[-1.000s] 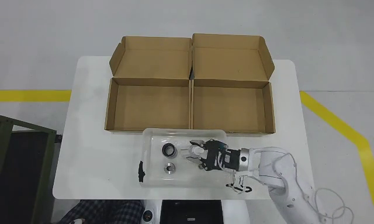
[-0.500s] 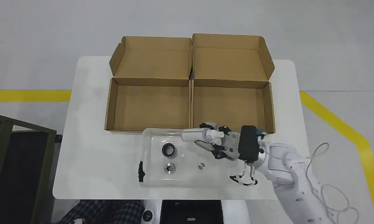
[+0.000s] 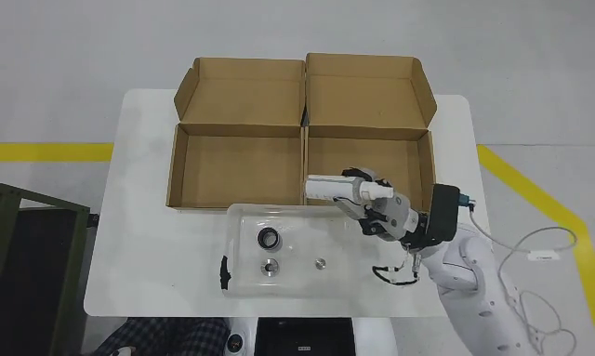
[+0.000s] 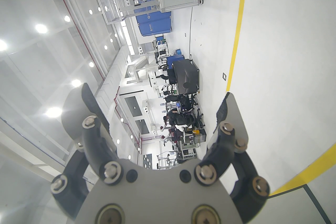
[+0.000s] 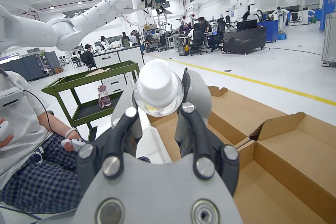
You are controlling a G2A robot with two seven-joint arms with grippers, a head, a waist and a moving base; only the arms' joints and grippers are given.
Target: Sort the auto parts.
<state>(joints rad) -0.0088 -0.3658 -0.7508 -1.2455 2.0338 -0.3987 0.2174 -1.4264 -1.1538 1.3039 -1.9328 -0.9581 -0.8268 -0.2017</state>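
right claw: up out of the tray at the desk's near edge now, clamped on the part | part: over the right box's near wall | left claw: wide, up in the air | three bits left in tray, drop looks next

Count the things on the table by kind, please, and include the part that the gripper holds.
Cardboard boxes: 2, the left box and the right box
Clear tray: 1
Parts lying in the tray: 3, a black ring, a silver round part, a small silver part
Black piece at the tray's rim: 1
White cylindrical part in the right gripper: 1
Total: 8
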